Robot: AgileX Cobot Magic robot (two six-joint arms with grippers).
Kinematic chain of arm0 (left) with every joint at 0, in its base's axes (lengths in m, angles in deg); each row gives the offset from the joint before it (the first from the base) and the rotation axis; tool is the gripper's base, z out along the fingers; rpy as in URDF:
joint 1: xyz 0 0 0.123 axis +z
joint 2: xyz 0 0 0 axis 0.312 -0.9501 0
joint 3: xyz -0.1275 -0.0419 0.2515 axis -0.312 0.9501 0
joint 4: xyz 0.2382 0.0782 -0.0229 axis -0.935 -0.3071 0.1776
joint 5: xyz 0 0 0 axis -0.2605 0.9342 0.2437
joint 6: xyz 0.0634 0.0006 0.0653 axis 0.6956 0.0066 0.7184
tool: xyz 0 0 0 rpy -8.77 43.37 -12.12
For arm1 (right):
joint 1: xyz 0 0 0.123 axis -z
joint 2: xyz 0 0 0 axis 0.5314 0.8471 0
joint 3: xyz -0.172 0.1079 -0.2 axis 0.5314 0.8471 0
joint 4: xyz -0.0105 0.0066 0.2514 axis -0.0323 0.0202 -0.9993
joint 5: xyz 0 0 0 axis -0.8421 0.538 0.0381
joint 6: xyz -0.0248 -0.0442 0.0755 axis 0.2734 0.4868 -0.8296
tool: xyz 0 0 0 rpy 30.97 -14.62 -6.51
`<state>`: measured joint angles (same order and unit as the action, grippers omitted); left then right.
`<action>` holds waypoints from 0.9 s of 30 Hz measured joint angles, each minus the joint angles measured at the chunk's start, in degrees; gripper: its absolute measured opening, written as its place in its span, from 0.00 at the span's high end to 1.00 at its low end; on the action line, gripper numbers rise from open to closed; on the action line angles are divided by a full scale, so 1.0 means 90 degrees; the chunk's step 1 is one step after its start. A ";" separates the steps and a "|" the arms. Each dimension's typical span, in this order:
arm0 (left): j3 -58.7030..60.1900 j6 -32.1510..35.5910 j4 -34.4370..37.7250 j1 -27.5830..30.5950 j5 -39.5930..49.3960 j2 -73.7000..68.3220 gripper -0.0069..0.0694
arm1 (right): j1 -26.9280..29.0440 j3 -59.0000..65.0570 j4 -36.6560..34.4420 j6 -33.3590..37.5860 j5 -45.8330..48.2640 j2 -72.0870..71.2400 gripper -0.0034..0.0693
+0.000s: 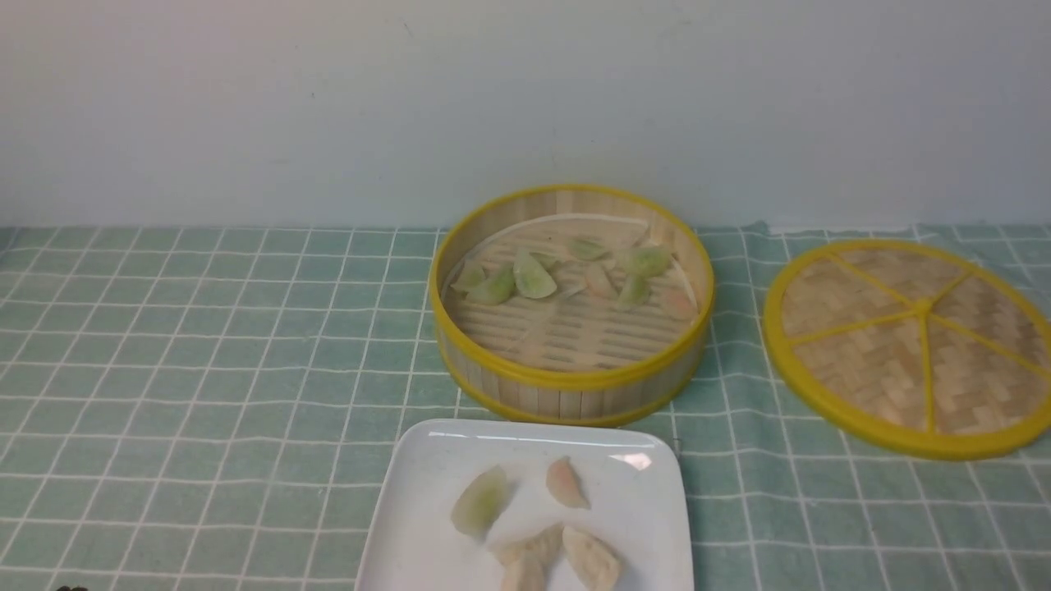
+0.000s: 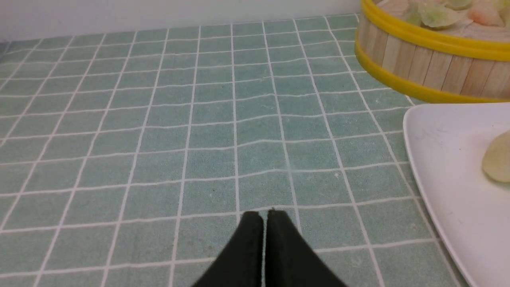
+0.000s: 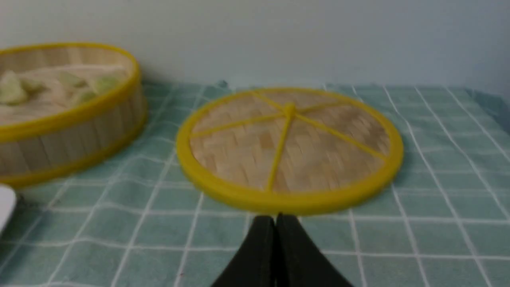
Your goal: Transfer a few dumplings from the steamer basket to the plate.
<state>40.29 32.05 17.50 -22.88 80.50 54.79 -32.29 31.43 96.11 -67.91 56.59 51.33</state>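
Observation:
The steamer basket point(image 1: 566, 386) stands mid-table and holds several pale green and pinkish dumplings point(image 1: 534, 275). The white square plate point(image 1: 640, 509) lies in front of it with one green dumpling point(image 1: 480, 501), one pinkish dumpling point(image 1: 565, 483) and two larger beige dumplings point(image 1: 591, 560). Neither gripper shows in the front view. My left gripper point(image 2: 262, 215) is shut and empty, low over the cloth left of the plate point(image 2: 446, 159) and basket point(image 2: 422, 63). My right gripper point(image 3: 275, 218) is shut and empty, just before the woven lid.
A flat woven lid with yellow spokes point(image 1: 911, 345) lies right of the basket and shows in the right wrist view point(image 3: 291, 147). A green checked cloth point(image 1: 205, 345) covers the table. A pale wall stands behind.

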 joint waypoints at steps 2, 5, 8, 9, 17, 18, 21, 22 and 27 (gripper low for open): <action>0.0000 0.0000 0.0000 0.0000 0.0006 0.0000 0.92 | 0.0107 0.0008 -0.0008 0.0001 -0.0035 0.0000 0.97; 0.0000 0.0000 0.0000 0.0000 0.0006 0.0000 0.92 | 0.0152 0.0008 -0.0012 0.0001 -0.0035 0.0000 0.97; 0.0000 0.0000 0.0000 0.0000 0.0006 0.0000 0.92 | 0.0152 0.0008 -0.0012 0.0001 -0.0035 0.0000 0.97; 0.0000 0.0000 0.0000 0.0000 0.0006 0.0000 0.92 | 0.0152 0.0008 -0.0012 0.0001 -0.0035 0.0000 0.97; 0.0000 0.0000 0.0000 0.0000 0.0006 0.0000 0.92 | 0.0152 0.0008 -0.0028 0.0001 -0.0035 0.0000 0.97; 0.0000 0.0000 0.0000 0.0000 0.0006 0.0000 0.92 | 0.0152 0.0008 -0.0028 0.0001 -0.0035 0.0000 0.97; 0.0000 0.0000 0.0000 0.0000 0.0006 0.0000 0.92 | 0.0152 0.0008 -0.0028 0.0001 -0.0035 0.0000 0.97; 0.0000 0.0000 0.0000 0.0000 0.0006 0.0000 0.92 | 0.0152 0.0008 -0.0028 0.0001 -0.0035 0.0000 0.97; 0.0000 0.0000 0.0000 0.0000 0.0006 0.0000 0.92 | 0.0153 0.0008 -0.0028 0.0001 -0.0035 0.0000 0.97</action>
<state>40.29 32.05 17.50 -22.88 80.56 54.79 -30.91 31.50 95.86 -67.90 56.28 51.33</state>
